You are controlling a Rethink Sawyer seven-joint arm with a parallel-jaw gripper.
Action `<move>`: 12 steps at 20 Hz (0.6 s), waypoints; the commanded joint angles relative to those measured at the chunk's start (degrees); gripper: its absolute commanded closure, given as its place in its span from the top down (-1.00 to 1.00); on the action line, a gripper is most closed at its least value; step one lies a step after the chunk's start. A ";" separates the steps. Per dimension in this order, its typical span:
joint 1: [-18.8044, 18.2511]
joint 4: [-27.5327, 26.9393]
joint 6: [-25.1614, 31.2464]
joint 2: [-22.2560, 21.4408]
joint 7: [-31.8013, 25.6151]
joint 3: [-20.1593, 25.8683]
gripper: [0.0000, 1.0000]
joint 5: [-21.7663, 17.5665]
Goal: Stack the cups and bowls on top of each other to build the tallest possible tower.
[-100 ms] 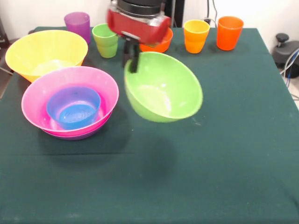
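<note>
Hand [131,58] pinched shut on the far-left rim of the light green bowl [163,87], dark fingers [134,63] straddling the rim edge; the bowl hangs clear of the desk [224,163], tilted so its mouth faces the camera, with its shadow on the green cloth below. Largest item first: the yellow bowl [45,53] sits alone at the left, untouched and upright. Next, the tower [70,102] so far: pink bowl [70,93] nested in a purple bowl [74,136] of which only a sliver of rim shows beneath, and the blue bowl [74,107] sitting inside the pink one. That makes three pieces stacked, all nested mouth-up, so height gained is small. The orange bowl [159,45] is partly hidden behind the red wrist housing. Cups all still loose along the far edge: purple cup [77,24], light green cup [105,40], yellow-orange cup [196,35], orange cup [229,32]. Judgement: under halfway; the carried bowl, two further bowls and four cups remain. Arm comes down from above, wrist roughly vertical, hand just right of the tower and above desk level.
</note>
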 commanded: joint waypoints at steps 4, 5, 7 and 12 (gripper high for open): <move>-1.82 -0.59 9.02 -0.61 3.33 5.84 -1.00 3.17; -2.11 -0.27 9.01 -0.81 3.33 6.33 -1.00 3.65; -1.51 -0.15 9.85 -1.42 4.78 6.44 -1.00 4.90; -0.46 -1.10 12.17 -1.68 5.98 5.61 -1.00 6.07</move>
